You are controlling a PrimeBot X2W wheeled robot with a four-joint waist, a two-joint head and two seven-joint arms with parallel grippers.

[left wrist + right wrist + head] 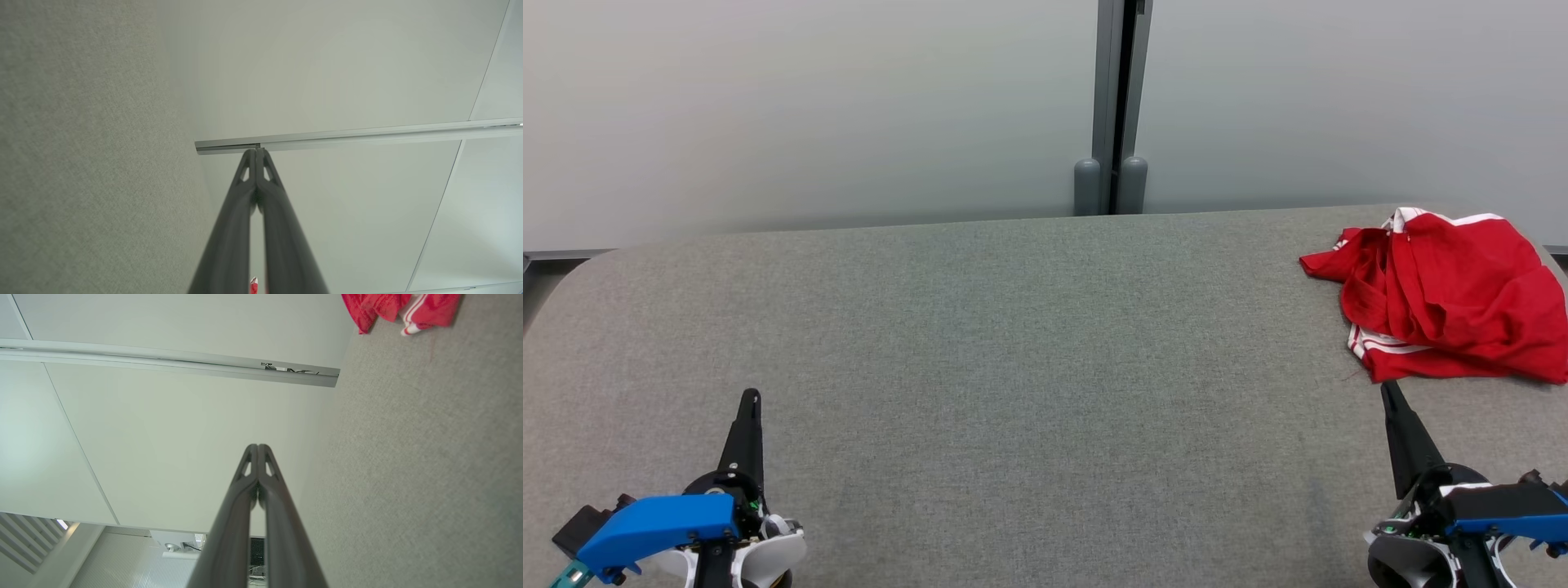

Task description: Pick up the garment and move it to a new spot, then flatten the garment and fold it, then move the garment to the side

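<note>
On grey felt tabletop [1013, 343], red garment [1445, 302] near pale wall [809, 106].

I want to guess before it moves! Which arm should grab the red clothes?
The right, most likely. The right gripper is close beside the garment at the table's right end, while the left gripper is far across it. Both are shut, so the right must open first.

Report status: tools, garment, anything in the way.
Both shut, empty: left tool, right tool. Red garment crumpled on the table, far right, just ahead of right tool, untouched. Nothing between them.
</note>
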